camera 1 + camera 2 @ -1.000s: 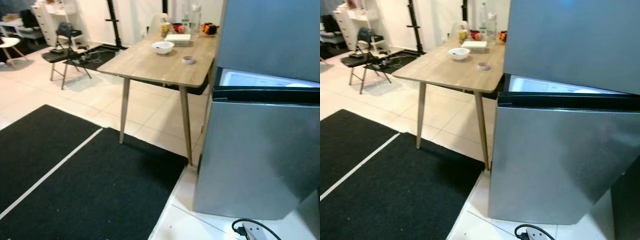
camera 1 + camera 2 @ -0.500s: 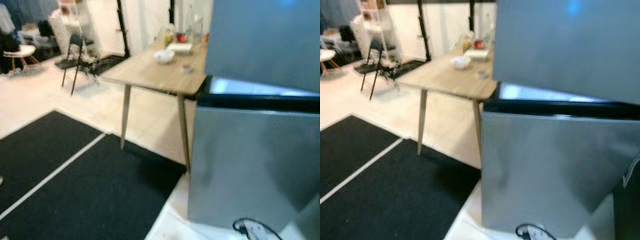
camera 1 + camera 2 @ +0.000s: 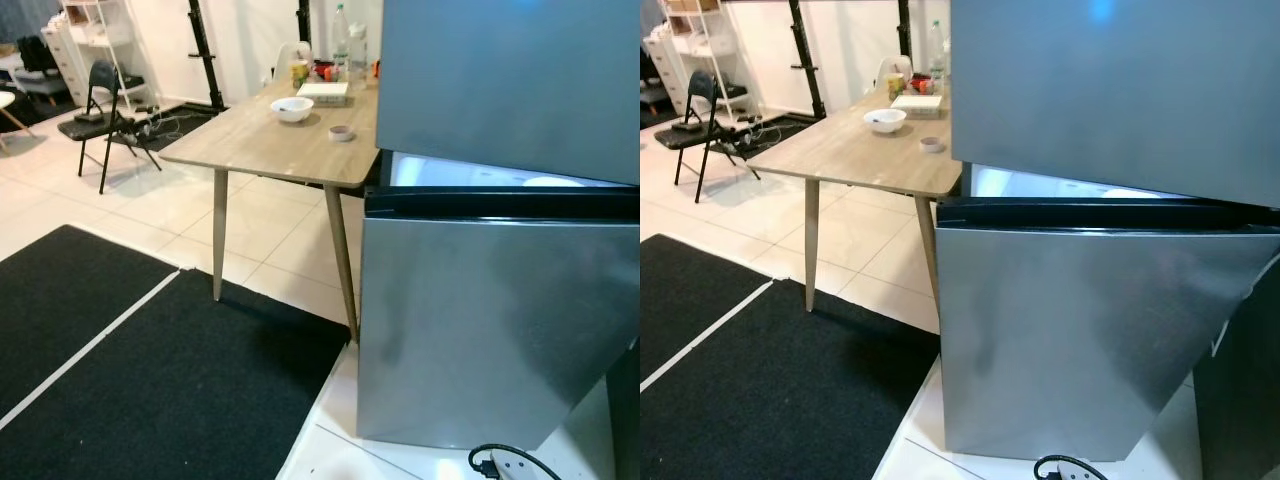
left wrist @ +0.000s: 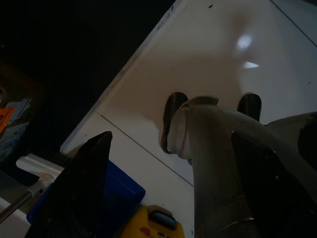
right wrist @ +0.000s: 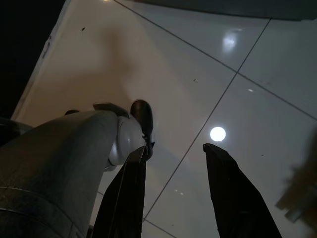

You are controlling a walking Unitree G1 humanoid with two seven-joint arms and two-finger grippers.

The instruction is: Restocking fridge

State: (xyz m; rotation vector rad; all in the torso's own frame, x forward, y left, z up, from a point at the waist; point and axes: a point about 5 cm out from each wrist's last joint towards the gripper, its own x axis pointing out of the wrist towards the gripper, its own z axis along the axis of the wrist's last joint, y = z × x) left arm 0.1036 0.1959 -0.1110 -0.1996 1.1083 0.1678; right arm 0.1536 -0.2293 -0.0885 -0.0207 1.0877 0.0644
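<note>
beside the ajar fridge (image 3: 500, 310), a bowl (image 3: 292, 108) sits on the table (image 3: 270, 145); both claws hang wide.

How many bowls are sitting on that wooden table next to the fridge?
1: a white bowl near the middle of the table; the smaller thing closer to the fridge is a roll of tape. More could be hidden among the clutter at the far end.

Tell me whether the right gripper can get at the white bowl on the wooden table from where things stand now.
Probably not. The right gripper hangs low, fingers apart, pointing at the floor tiles beside the robot's leg. The white bowl sits far back on the wooden table, past the grey fridge. The robot likely has to walk closer.
</note>
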